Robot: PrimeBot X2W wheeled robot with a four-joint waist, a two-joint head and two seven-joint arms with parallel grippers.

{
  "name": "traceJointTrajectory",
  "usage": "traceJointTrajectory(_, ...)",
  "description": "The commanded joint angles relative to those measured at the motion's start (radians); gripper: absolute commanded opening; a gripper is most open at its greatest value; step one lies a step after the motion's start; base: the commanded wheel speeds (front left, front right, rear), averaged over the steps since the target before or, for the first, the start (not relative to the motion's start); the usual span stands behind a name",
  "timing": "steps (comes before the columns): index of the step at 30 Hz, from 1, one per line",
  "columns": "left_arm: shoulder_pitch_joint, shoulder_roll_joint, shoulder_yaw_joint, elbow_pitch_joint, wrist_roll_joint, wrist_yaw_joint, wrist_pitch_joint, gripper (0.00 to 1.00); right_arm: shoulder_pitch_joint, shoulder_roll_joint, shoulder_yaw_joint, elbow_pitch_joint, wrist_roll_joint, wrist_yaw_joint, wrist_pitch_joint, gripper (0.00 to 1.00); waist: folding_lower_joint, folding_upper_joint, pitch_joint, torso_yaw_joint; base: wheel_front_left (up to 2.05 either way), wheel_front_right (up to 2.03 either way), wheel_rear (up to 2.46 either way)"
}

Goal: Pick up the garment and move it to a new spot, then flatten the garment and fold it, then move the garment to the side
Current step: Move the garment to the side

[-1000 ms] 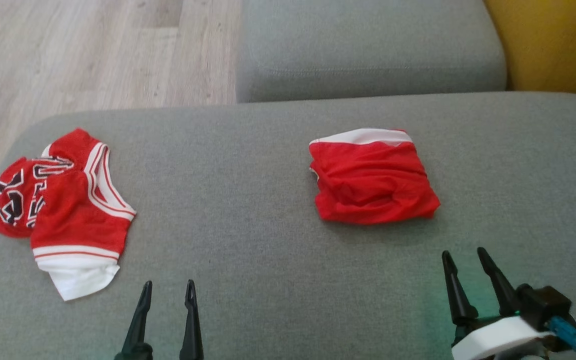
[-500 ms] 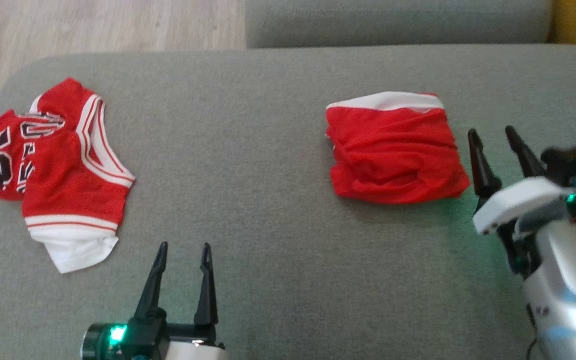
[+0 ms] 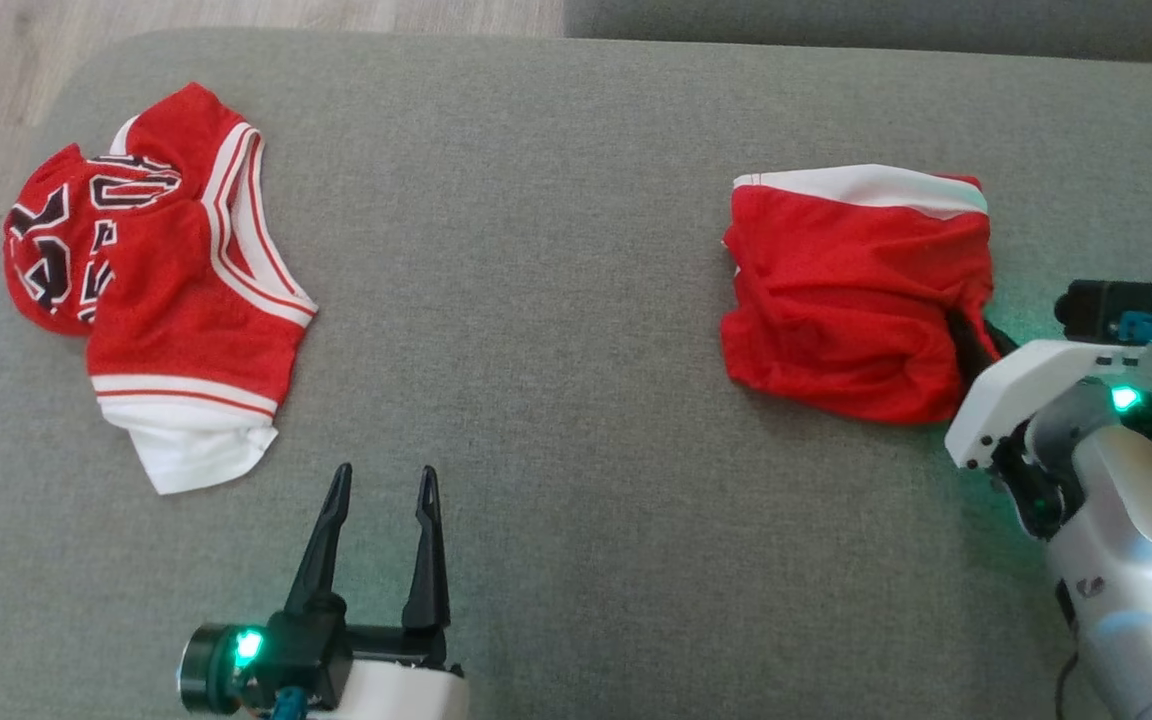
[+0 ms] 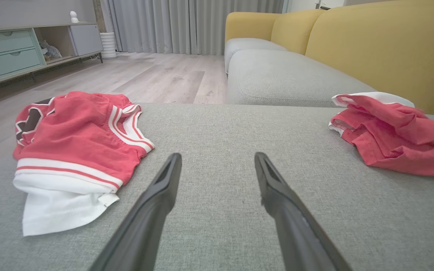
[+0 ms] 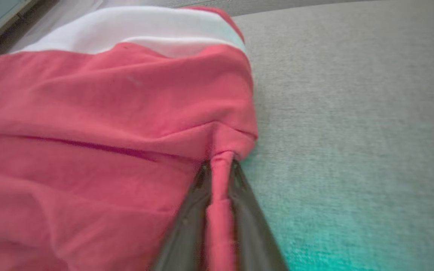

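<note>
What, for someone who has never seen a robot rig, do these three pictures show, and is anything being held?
It is a two-armed robot, each arm ending in a gripper with two long dark fingers. The head view looks down from its head at a grey sofa cushion. The other two come from cameras on its wrists, looking along each gripper's fingers. Two things lie on the cushion: a crumpled red jersey with white trim and dark lettering on the robot's left, and a red garment with a white band on its right. The left gripper is open, holding nothing, over bare cushion. The right gripper pinches a fold at the red garment's edge.
</note>
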Motion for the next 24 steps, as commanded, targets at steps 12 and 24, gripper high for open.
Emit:
traceJointTrajectory(12, -0.074, -0.005, 0.049, -0.044, 0.017, -0.004, -0.005, 1.00, -0.075, -0.189, 0.092, -0.039, 0.015, -0.001, -0.021, 0.00, 0.0000, 0.0000, 0.096, -0.129, 0.00, 0.00, 0.00)
traceJointTrajectory(24, -0.239, -0.005, 0.016, -0.044, 0.023, -0.030, -0.005, 1.00, -0.165, -0.505, -0.065, 0.006, -0.042, -0.001, -0.030, 0.00, 0.0000, 0.0000, 0.306, -0.160, 0.00, 0.00, 0.00)
